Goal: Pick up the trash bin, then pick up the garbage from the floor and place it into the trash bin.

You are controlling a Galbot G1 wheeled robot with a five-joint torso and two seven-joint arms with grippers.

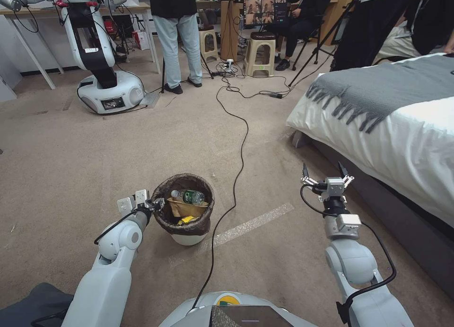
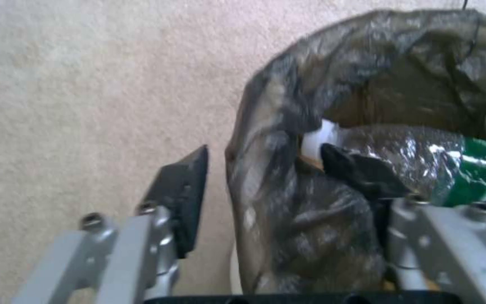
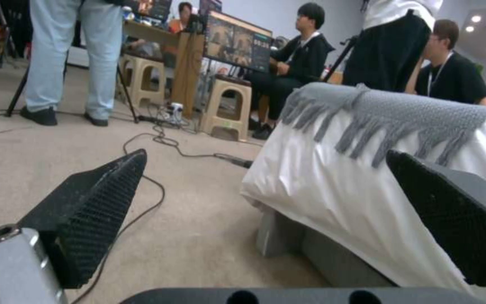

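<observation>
Left claw (image 1: 152, 205) open astride the rim of the round white bag-lined trash bin (image 1: 185, 237); right claw (image 1: 326, 173) open, idle. Judged step: releasing bin; left claw still opening.

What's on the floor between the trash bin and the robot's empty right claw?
In the head view, a black cable and a clear tape strip on the carpet lie between the trash bin and the open right gripper.

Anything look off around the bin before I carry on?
Nothing spilled: the trash bin stands upright with the clear bottle inside. One oddity: a black cable trails across the carpet right beside it. Left gripper straddles its rim; right gripper hangs open.
</observation>
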